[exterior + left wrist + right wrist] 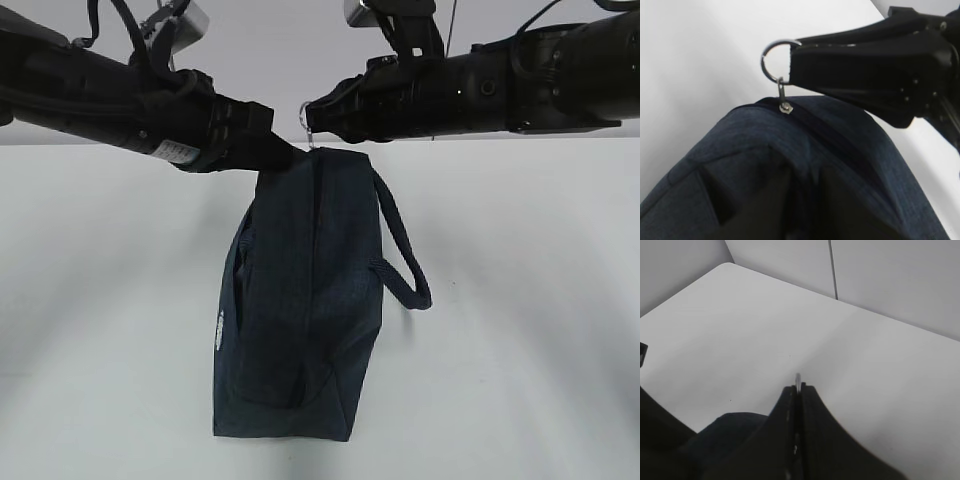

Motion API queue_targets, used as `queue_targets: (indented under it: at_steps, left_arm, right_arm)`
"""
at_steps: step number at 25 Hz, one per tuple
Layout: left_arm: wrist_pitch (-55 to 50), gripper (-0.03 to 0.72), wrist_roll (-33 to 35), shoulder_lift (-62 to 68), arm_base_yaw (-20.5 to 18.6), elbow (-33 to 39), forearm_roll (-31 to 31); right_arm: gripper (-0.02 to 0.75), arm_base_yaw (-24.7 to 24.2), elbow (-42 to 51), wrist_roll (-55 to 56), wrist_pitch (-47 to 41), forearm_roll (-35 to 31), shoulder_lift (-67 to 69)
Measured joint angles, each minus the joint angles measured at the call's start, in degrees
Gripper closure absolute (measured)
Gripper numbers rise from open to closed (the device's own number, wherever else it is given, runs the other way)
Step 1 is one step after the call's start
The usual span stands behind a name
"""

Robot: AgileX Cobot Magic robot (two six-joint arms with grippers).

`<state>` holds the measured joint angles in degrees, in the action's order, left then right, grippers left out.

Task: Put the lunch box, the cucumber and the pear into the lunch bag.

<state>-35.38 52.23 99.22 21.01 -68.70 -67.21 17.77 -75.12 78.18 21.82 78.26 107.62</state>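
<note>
lunch bag [300, 300] below tools | right tool [312, 118] clamps ring pull [774, 60] | left tool [275, 152] grips bag top

Your exterior view looks down at a slant along the white table [520, 300], at middle distance, with the lunch bag [300, 310] in the centre. Your left wrist view sits very near the bag's top and faces the silver ring pull [774, 60] and the right gripper [792, 62]. Your right wrist view looks forward over its own closed fingers [810, 440], probably toward the table's far corner. All three views share the ring pull.
</note>
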Motion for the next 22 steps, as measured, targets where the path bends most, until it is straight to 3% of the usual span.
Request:
queue_targets:
  at_steps: [4, 10, 17, 22]
  left_arm:
    - [-0.4, 0.654, 0.0, 0.1, 0.0, 0.0, 0.7]
    - [-1.6, 0.661, 0.2, 0.1, 0.0, 0.0, 0.9]
    - [-3.3, 0.664, 0.3, 0.1, 0.0, -0.1, 0.9]
    - [-4.2, 0.664, 0.5, -0.1, 0.0, -0.1, 1.5]
  right_arm:
    - [0.738, 0.0, 0.0, 0.0, 0.0, 0.0, 0.0]
    - [0.738, 0.0, 0.0, 0.0, -0.3, 0.0, 0.0]
    - [0.738, -0.1, -2.0, -0.1, -0.5, 5.4, 0.0]
    - [0.738, -2.7, -2.5, 2.2, 4.2, 7.1, 0.0]
